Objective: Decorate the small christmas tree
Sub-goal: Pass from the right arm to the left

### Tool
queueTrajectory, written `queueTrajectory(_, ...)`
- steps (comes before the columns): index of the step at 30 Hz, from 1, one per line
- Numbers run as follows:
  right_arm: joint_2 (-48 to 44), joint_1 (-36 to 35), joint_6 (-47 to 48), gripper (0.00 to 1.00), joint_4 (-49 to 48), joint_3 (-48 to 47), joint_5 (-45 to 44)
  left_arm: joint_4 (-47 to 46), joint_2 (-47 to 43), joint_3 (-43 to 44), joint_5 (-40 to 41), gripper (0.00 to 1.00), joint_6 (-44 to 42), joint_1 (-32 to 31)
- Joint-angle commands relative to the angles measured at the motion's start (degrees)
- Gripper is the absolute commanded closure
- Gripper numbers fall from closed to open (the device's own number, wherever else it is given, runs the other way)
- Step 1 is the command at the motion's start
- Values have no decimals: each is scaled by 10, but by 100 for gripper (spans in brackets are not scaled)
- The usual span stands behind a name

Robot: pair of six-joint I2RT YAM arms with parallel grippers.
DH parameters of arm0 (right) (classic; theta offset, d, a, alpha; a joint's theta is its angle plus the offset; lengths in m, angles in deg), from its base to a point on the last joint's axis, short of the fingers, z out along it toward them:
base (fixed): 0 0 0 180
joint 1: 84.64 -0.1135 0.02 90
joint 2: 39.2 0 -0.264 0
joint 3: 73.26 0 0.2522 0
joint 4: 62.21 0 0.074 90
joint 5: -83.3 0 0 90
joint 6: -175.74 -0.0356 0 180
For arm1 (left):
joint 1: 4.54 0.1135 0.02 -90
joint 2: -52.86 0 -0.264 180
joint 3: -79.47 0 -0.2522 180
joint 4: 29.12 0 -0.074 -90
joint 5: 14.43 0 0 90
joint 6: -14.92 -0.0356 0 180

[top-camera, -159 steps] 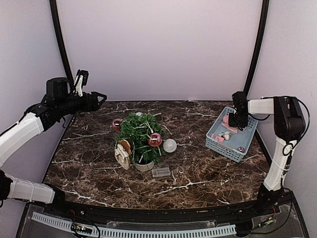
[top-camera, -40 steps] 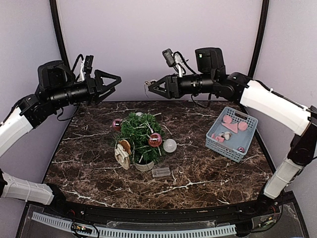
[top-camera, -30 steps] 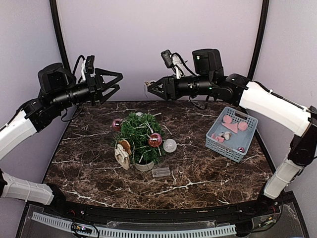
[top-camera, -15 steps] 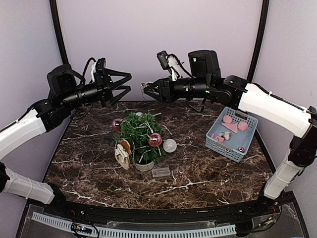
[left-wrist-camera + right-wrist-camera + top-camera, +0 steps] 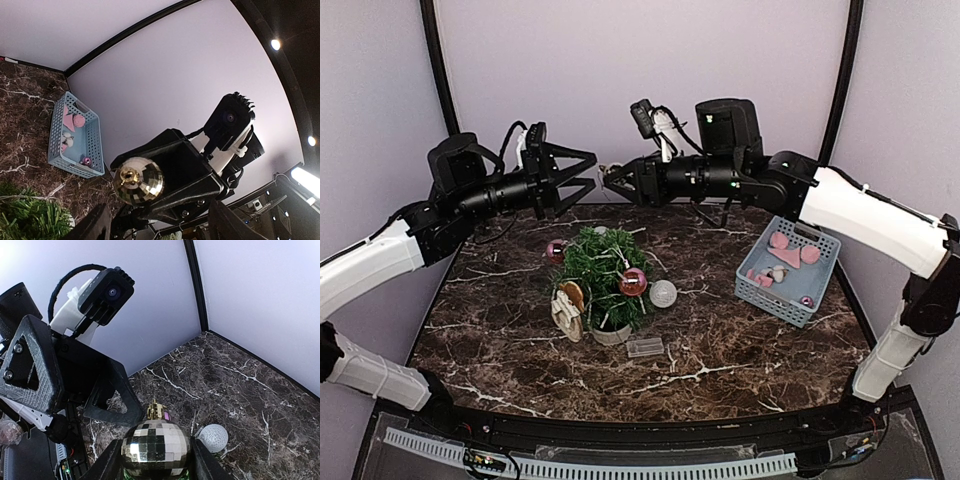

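Right hand [image 5: 157, 461] gripping mirrored bauble [image 5: 156, 447], left hand [image 5: 592, 172] spread wide just beside

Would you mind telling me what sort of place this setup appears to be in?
Probably a robot lab booth: plain lilac walls with black corner poles enclose a marble-patterned table, and ceiling spotlights show beyond.
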Motion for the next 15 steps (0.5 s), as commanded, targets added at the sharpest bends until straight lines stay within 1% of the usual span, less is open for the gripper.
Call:
queueTrajectory(1, 7, -12, 7, 56, -25, -21, -5, -38, 7, -5, -14, 30, 9, -7)
queueTrajectory(5, 7, -15, 9, 56, -22, -21, -4, -42, 17, -4, -18, 30, 10, -12)
queueTrajectory(8, 4, -19, 11, 56, -20, -16, -4, -35, 16, -5, -6, 29, 1, -13)
queueTrajectory(15, -14, -29, 8, 56, -23, 14, -7, -18, -19, -15, 65, 30, -29, -13)
